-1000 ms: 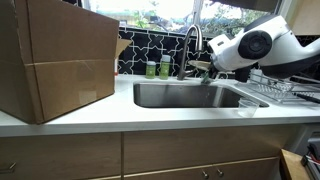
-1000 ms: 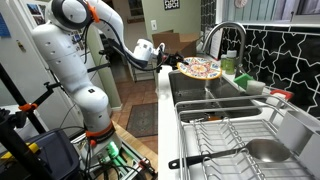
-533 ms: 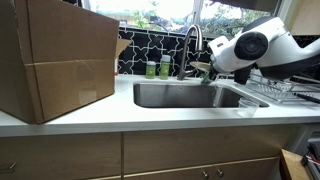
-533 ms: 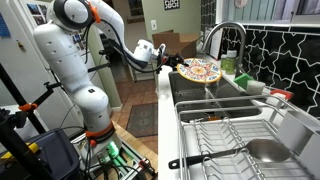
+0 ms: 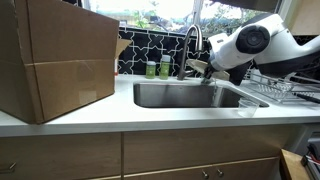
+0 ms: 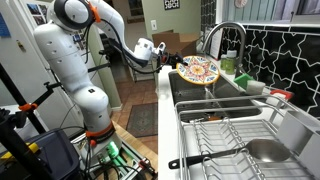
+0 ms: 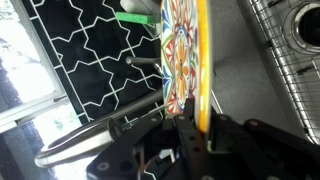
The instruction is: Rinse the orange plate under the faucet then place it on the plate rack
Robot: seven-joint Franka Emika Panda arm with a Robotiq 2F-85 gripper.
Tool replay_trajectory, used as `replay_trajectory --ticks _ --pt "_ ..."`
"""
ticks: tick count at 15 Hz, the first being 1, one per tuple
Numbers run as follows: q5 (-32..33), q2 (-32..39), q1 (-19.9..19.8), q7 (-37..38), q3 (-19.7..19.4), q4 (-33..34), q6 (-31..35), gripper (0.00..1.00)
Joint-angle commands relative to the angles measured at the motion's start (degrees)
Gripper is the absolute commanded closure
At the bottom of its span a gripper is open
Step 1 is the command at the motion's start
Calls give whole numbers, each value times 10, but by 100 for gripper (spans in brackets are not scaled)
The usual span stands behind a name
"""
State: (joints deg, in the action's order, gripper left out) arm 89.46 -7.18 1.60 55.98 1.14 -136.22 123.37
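Orange plate [image 6: 198, 70] was seen pinched at rim by claw [image 7: 195, 122], tilted over sink [image 5: 170, 96] near faucet [image 6: 226, 28]. Slip was judged likely once plate was wetted, given thin edge grip; spout could be struck on swing.

glossy painted plate [image 7: 182, 50], brushed-steel faucet [image 7: 100, 129]

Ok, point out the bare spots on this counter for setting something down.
Free: the white counter strip before the steel sink, and the gap between the cardboard box and sink. Crowded: green bottles behind, wire rack beside.
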Motion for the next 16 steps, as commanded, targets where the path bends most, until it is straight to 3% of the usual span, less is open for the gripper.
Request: replay_trajectory --ticks 1,7,16 --pt "-10 -5 1 19 -7 13 45 97" --pt "-23 -10 -1 21 -8 30 84 97" --pt "-33 -6 -5 20 -5 38 -8 97"
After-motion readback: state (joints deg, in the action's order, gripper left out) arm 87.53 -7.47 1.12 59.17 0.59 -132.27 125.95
